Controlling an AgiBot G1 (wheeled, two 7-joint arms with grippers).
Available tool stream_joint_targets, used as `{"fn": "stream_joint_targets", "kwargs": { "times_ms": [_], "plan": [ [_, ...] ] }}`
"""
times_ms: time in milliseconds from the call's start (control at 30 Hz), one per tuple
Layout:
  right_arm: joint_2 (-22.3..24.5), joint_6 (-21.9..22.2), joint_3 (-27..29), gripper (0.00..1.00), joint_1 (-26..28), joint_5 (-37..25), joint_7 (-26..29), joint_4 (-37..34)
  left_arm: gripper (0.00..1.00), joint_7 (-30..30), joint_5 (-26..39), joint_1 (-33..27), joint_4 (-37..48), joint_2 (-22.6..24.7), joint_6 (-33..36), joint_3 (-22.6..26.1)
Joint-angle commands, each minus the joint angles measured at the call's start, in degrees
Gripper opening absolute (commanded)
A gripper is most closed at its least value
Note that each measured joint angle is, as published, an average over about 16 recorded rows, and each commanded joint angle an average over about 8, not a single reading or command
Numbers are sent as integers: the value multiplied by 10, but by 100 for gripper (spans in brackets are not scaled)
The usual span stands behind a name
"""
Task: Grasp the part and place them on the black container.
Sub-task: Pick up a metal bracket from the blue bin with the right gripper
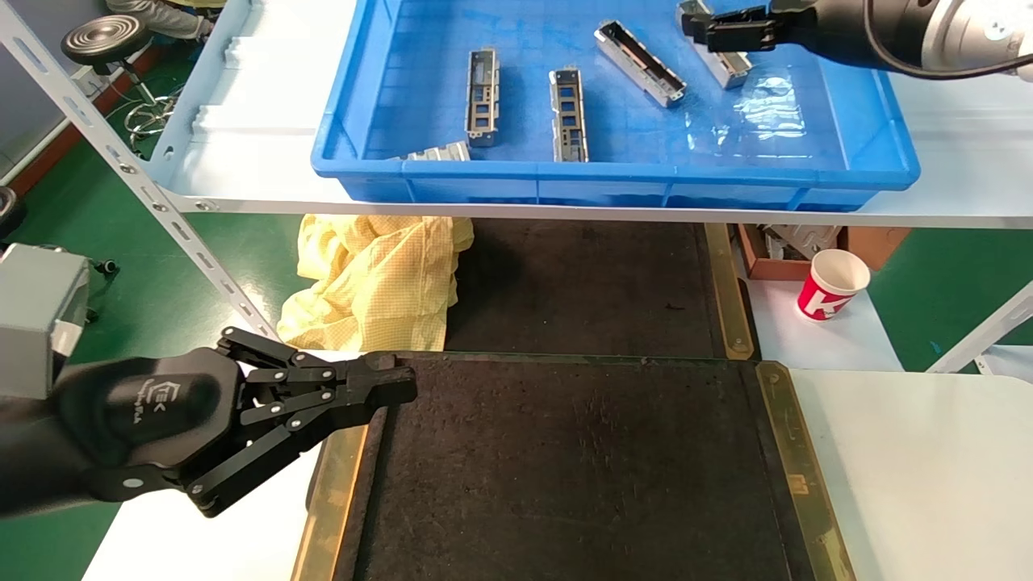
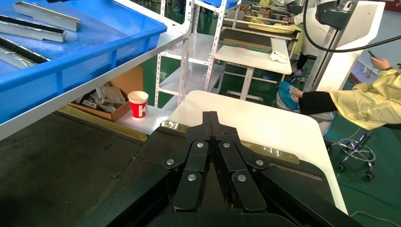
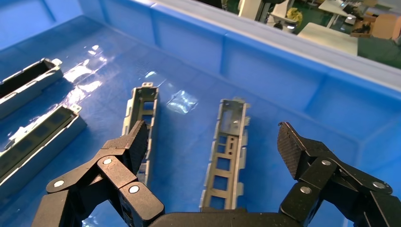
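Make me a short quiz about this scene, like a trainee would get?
1. True or false: the right pincer is open above the parts in the blue crate.
2. How many parts already lie on the black container? A) none B) two C) four
3. Fill in: the left pincer sits shut at the container's ___ corner.

Key:
1. True; its fingers are spread over a part.
2. A; its dark surface is bare.
3. Far left corner, seen from the head view.
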Motion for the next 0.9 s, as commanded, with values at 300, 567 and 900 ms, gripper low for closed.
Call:
{"fn": "stream_joint_targets", "kwargs": {
  "times_ms": [300, 567, 900],
  "plan": [
    [6, -57, -6, 100, 6, -7, -12, -24, 0, 0, 0, 0, 0, 0, 0, 0],
    [17, -44, 1, 100, -2, 2, -36, -33, 0, 0, 0, 0, 0, 0, 0, 0],
    [15, -13, 7, 64, -12, 11, -51, -43, 0, 0, 0, 0, 0, 0, 0, 0]
  ]
}}
